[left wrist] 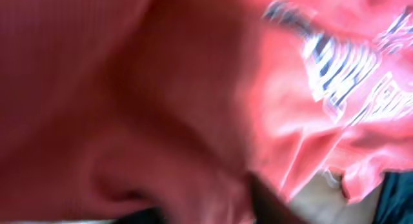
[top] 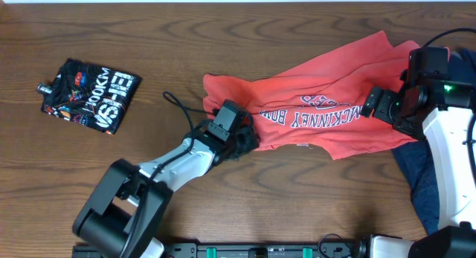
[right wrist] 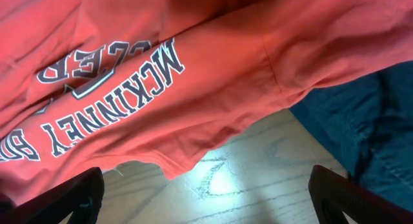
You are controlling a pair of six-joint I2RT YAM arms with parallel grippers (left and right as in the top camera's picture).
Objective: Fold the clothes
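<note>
Overhead shows the red shirt bunched lengthwise, the right gripper wide open and empty, the left gripper buried in cloth, grip unclear.

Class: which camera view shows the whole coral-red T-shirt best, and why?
The overhead view: the coral-red fabric T-shirt shows nearly its whole outline there. The left wrist view gives only blurred red cloth and part of the print; the right wrist view gives sharp lettering and a hem, no outline.
</note>
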